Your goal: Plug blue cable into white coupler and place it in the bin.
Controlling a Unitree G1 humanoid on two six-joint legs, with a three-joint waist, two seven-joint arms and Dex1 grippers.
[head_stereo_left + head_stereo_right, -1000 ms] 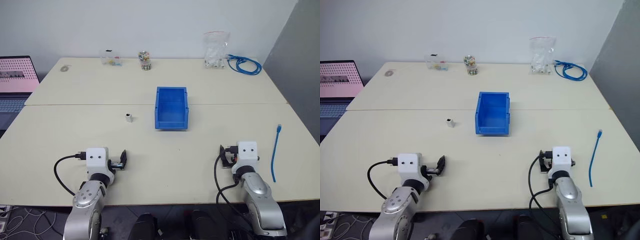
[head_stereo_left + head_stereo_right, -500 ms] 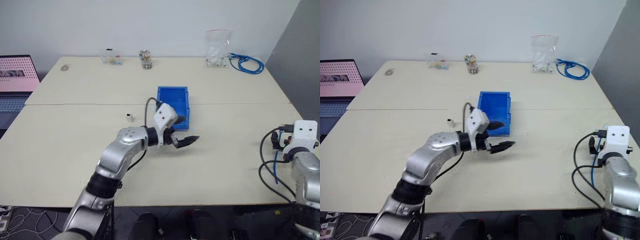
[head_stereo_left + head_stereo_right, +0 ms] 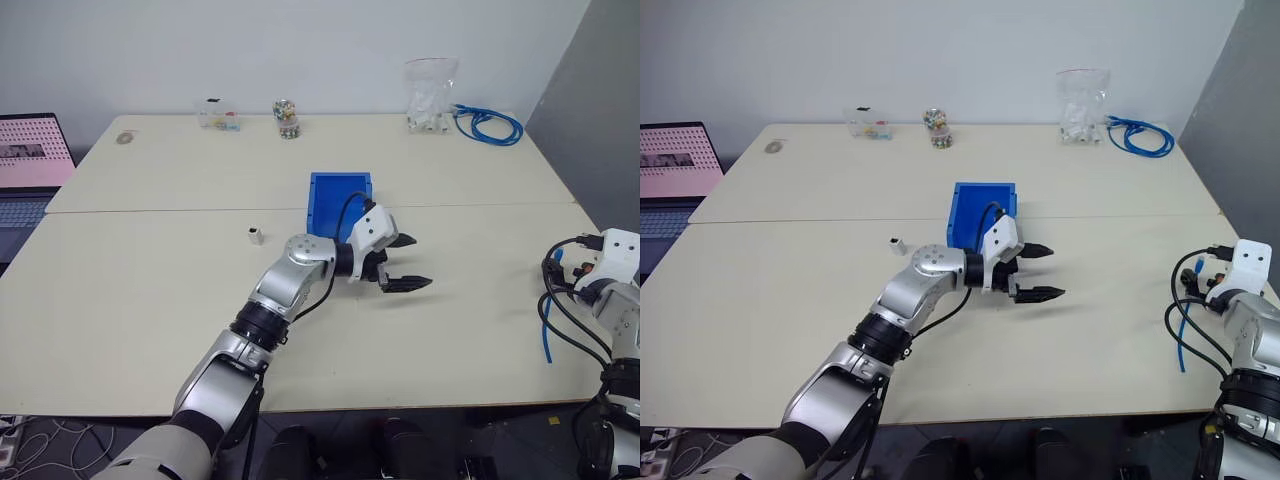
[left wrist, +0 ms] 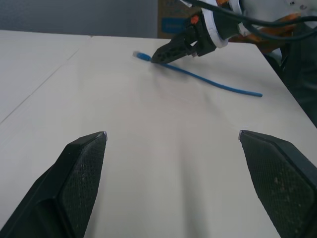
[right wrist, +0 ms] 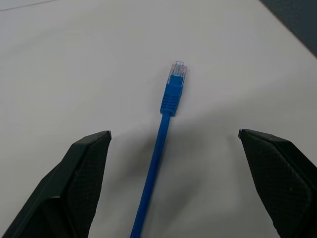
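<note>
On the table point(image 3: 140, 300) in front of me, the bin point(image 3: 338, 200) sits near the middle, open top up, across the seam between the two tabletops. My left arm reaches across in front of it, and the left gripper point(image 3: 407, 262) hangs just off the bin's front right corner, pointing toward my right, fingers spread wide with nothing between them.

Over at the right edge of the table I see my right gripper point(image 5: 173, 144), also spread wide and empty — the cable point(image 5: 161, 148) lies straight on the tabletop between its two fingers point(image 5: 74, 173), untouched, with the clear plug end pointing away from the hand. In the head view the cable point(image 3: 548, 335) runs along the table's right edge, partly behind the right wrist.

The coupler point(image 3: 256, 236) stands alone on the table left of the bin, well apart from both hands and from the cable.

At the far edge I can make out a clear bag point(image 3: 430, 95) with a coiled blue cable point(image 3: 490, 127) beside it, a small jar point(image 3: 286, 118), and a laptop point(image 3: 30, 165) off to the left.
</note>
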